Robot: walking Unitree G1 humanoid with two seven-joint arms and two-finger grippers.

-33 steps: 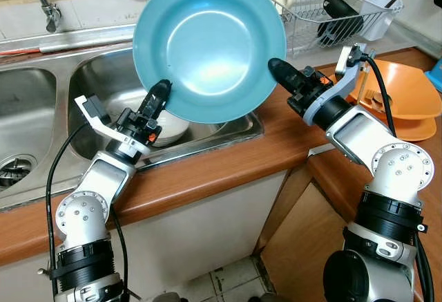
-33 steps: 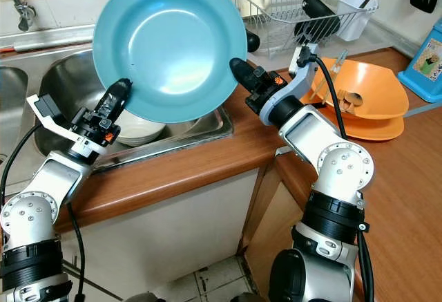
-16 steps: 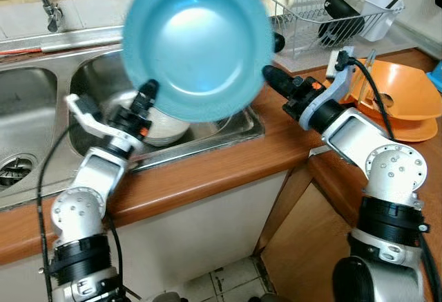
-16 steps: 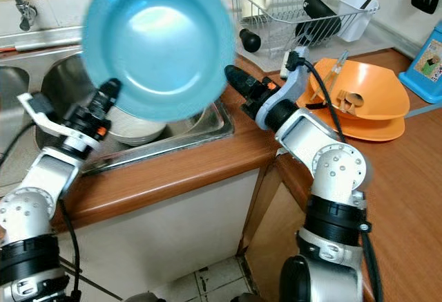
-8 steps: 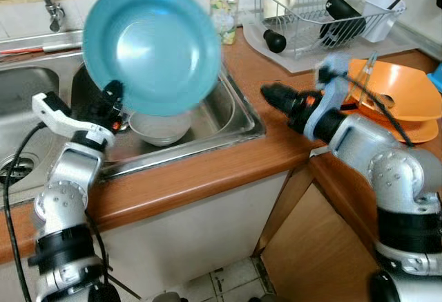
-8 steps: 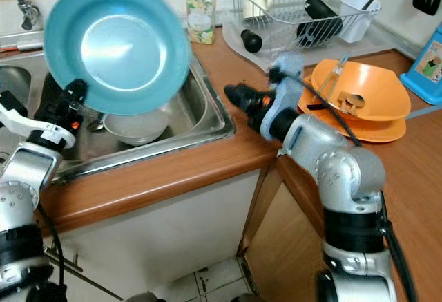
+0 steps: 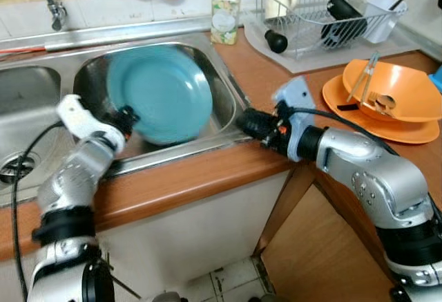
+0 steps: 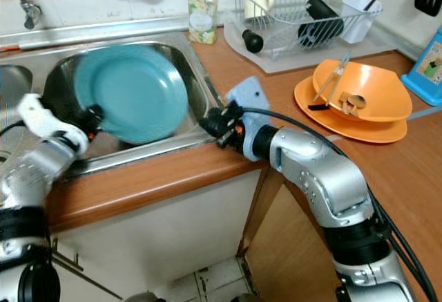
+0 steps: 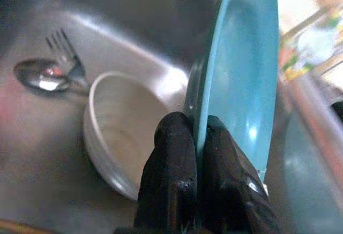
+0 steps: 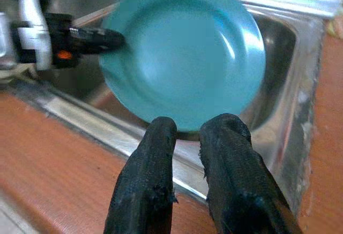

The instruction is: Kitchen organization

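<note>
Now plate rim between left gripper fingers

You're looking at a home kitchen: a stainless double sink set into a wooden countertop, a faucet at far left against a tiled wall, a soap bottle behind the basin, and at far right a wire dish rack beside stacked orange bowls.

wooden counter carries steel sink, dish rack, orange bowls.
</note>
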